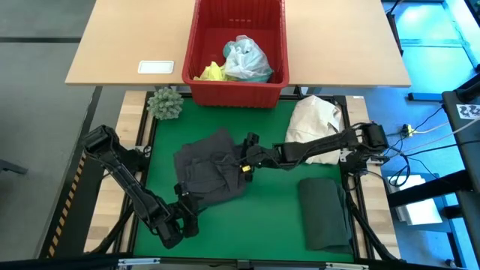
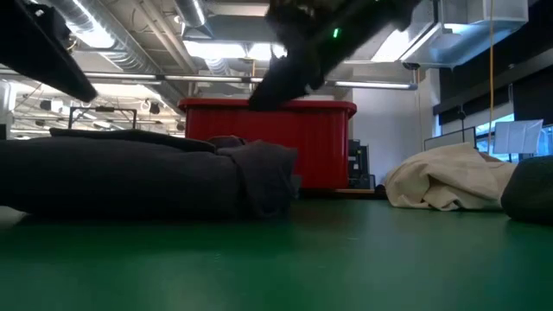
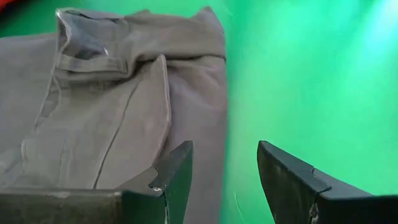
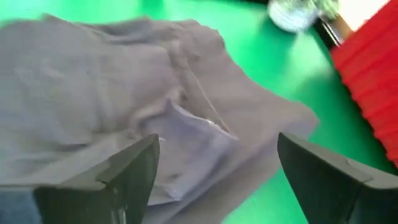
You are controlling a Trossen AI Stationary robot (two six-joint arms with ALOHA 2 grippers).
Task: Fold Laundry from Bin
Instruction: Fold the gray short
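A grey garment (image 1: 210,172) lies partly folded on the green mat (image 1: 270,225); it also shows in the low view (image 2: 130,177). My right gripper (image 1: 244,161) is open and hovers over the garment's right side (image 4: 124,93), clear of it. My left gripper (image 1: 186,201) is open over the garment's near edge (image 3: 112,93) and touches nothing that I can see. A dark green garment (image 1: 324,214) lies folded at the mat's near right. The red bin (image 1: 236,52) stands at the far edge with yellow (image 1: 211,72) and light turquoise (image 1: 247,60) cloth inside.
A cream-white cloth bundle (image 1: 315,120) lies at the mat's far right, under my right arm. A small green potted plant (image 1: 165,103) sits at the far left corner. A white card (image 1: 156,67) lies on the wooden table left of the bin.
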